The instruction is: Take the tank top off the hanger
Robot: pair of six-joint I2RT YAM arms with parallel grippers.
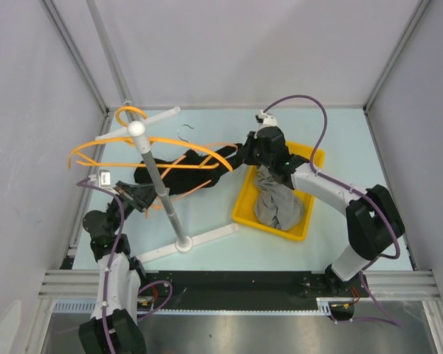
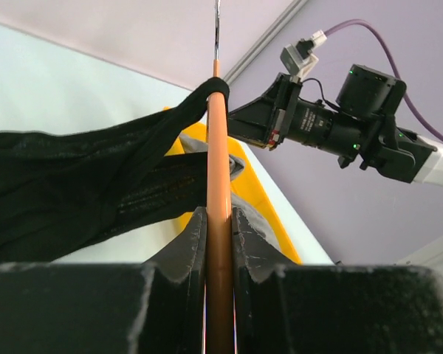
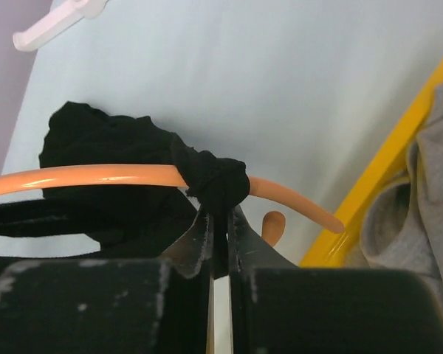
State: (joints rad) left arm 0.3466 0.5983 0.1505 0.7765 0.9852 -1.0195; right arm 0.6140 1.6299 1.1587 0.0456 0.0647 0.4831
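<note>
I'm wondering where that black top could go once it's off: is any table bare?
Bare table lies along the back wall, beyond the tank top and bin. A smaller patch sits between the rack foot and bin. The left is crowded by hanger and left arm.

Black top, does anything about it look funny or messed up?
Yes. One strap of the tank top is bunched into a tight wad around the orange hanger near its tip, where the right pincer pinches it, instead of lying flat.
</note>
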